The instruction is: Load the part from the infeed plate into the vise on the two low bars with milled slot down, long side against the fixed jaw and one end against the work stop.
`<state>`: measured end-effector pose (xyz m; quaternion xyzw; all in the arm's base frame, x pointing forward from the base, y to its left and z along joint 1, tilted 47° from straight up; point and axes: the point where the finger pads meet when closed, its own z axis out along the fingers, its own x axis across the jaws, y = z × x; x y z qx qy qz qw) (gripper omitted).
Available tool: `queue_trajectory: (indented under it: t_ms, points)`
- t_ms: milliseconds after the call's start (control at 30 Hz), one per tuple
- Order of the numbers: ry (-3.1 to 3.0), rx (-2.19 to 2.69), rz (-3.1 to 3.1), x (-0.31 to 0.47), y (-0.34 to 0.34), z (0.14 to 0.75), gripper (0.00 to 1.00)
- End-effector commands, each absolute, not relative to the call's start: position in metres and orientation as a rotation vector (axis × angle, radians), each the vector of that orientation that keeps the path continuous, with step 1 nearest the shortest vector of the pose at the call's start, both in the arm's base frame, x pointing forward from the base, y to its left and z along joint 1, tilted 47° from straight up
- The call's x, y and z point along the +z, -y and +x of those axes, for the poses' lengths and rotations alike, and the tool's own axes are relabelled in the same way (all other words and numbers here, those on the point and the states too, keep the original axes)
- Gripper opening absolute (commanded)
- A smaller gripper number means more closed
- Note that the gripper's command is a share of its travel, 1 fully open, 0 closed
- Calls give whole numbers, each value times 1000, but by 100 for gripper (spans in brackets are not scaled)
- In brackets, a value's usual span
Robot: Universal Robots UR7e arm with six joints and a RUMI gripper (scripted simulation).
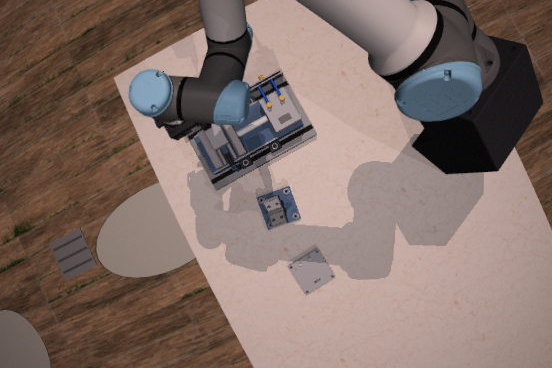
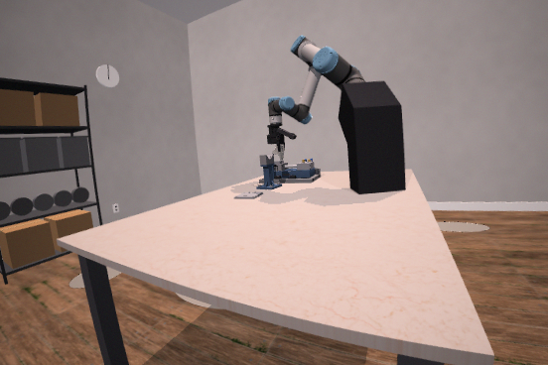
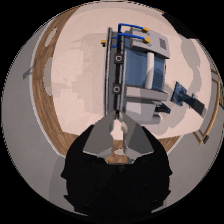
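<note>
Grey and clenched on nothing, the hand [image 3: 118, 131] hangs above the vise [image 3: 140, 70] near its edge, where the part [image 1: 218, 141] lies between the jaws, with the V-block [image 1: 278, 210] and bare infeed plate [image 1: 311, 270] beyond on the surface [image 1: 425, 279].

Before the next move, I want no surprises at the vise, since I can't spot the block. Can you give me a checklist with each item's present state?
1. Gripper shut, holding nothing: ok.
2. Infeed plate without the block: ok.
3. Gripper at the vise, beside its side rail: ok.
4. Block flat on the low bars, slot down: cannot tell; the arm covers that end from above.
5. Block against the fixed jaw and the stop: cannot tell.
</note>
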<state>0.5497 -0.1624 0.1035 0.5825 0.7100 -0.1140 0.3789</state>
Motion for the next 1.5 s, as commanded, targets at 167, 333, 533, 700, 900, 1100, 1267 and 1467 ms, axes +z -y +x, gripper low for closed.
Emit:
queue_trajectory:
  t_ms: [167,333,533,700,900,1100,1267,1467]
  points:
    - [-1813,-290,1488,103,161,550,0]
    - [-1813,-290,1488,103,161,550,0]
    - [-1813,-290,1488,102,160,550,0]
    - [-1813,-290,1488,102,160,550,0]
    - [-1813,-290,1488,101,159,550,0]
    - [-1813,-290,1488,100,158,550,0]
    - [-1813,-290,1488,99,157,550,0]
    - [-1813,-290,1488,98,156,550,0]
